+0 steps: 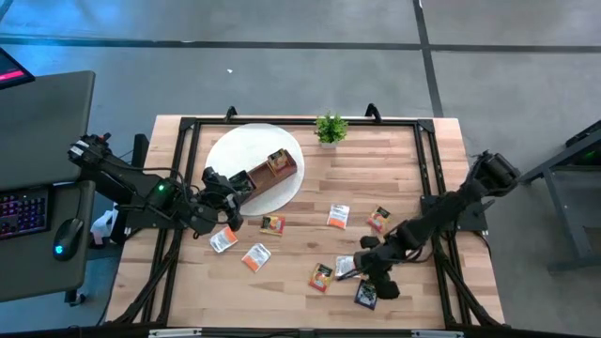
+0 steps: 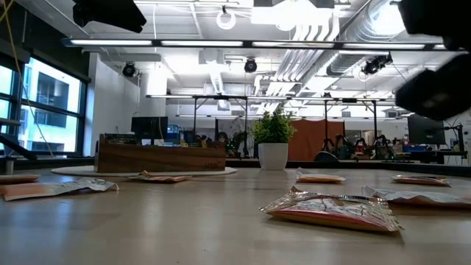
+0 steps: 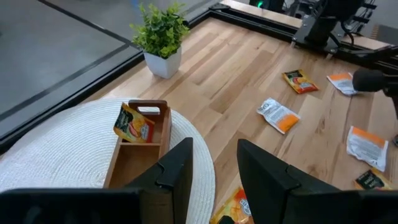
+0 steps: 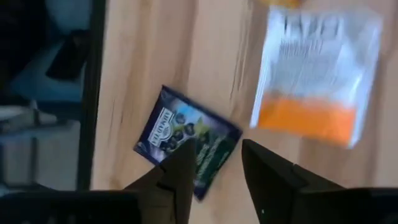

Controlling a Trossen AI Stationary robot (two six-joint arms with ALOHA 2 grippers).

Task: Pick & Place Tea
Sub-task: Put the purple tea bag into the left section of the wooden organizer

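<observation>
I have the right gripper (image 1: pixel 376 280) low over the near right part of the counter (image 1: pixel 310 188), its jaws parted and empty above a dark navy sachet (image 4: pixel 186 140) that lies flat on the wood. Just beside that one lies a white sachet with an orange band (image 4: pixel 314 78).

My left gripper (image 1: pixel 228 211) sits at the near edge of the round white mat (image 1: pixel 230 150), close to the end of the wooden box (image 1: pixel 265 176); its jaws are also parted and hold nothing. 1 orange-red sachet (image 3: pixel 134 123) stands tilted in the box's end compartment.

Other sachets are scattered flat across the middle of the counter, between the 2 arms. A small potted plant (image 1: pixel 330 129) stands at the far edge.
</observation>
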